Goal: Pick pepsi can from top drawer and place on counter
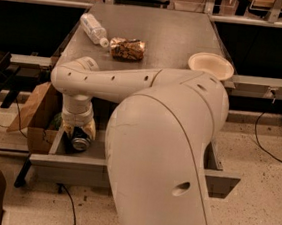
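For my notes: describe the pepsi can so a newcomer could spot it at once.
Below the counter, the top drawer stands open; the gripper reaches down into its left end. The pepsi can sits under the gripper, silver end showing: the only metal can, unlike the clear bottle and snack bag up on the counter.
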`<state>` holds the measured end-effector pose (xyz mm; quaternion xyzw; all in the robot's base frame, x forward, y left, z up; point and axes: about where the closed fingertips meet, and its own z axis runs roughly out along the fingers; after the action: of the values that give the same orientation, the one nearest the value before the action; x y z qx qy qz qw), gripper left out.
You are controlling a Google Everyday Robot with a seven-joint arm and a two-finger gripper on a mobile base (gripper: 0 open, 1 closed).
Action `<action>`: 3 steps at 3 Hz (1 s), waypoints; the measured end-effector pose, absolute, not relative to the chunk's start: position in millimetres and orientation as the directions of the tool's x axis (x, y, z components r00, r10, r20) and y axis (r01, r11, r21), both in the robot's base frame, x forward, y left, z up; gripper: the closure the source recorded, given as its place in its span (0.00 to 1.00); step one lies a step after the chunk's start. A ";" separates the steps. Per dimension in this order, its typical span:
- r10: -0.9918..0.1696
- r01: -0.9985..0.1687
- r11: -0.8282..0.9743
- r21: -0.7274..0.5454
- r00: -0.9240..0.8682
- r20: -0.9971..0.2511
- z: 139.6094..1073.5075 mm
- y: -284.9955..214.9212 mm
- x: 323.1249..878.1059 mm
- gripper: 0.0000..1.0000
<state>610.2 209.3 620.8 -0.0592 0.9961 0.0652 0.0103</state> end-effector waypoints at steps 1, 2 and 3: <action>-0.119 -0.120 0.982 0.145 -0.993 -0.016 617.7 208.5 611.9 0.80; -0.112 -0.115 0.982 0.150 -0.993 -0.026 623.2 198.0 614.3 1.00; -0.071 -0.084 0.981 0.176 -0.994 -0.078 650.6 154.7 626.6 1.00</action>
<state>626.6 154.7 650.6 -0.0389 0.9946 0.0898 0.0358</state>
